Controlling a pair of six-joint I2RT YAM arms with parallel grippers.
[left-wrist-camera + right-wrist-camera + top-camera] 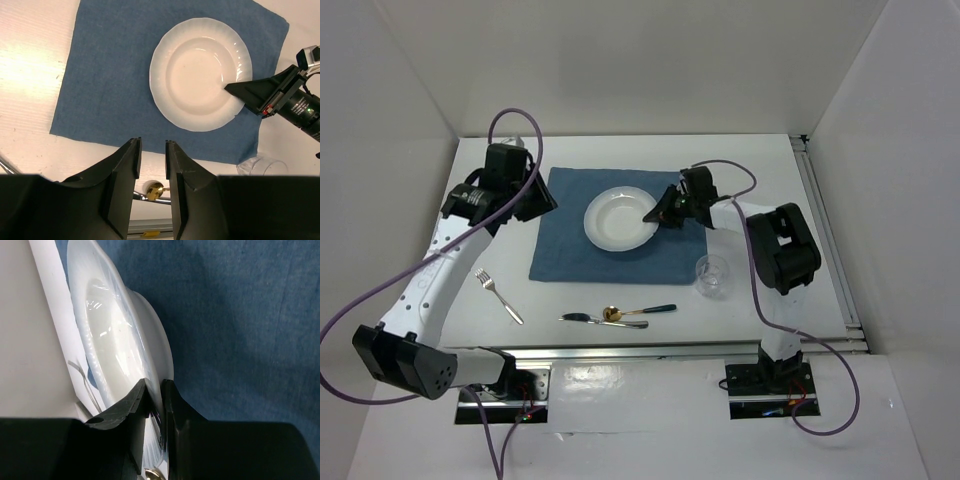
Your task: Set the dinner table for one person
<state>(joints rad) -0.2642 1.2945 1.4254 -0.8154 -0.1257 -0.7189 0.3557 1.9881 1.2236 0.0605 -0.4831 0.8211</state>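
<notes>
On the white dinner table [760,165] lies a blue cloth placemat [565,235] with a white scalloped plate [615,222] on it. My right gripper [653,214] is shut on the plate's right rim; the right wrist view shows the rim pinched between its jaws [155,387], the plate [115,335] tilted over the placemat [240,330]. My left gripper [542,203] hovers above the placemat's left edge. In the left wrist view it stands open [152,146] with nothing between its fingers, looking down at the plate [195,75] and the right gripper [234,88].
A fork [498,295] lies left of the placemat. A knife [590,319] and a gold-bowled spoon [638,311] lie near the front edge. A clear glass [712,275] stands right of the placemat's front corner, close to the right arm. White walls enclose three sides.
</notes>
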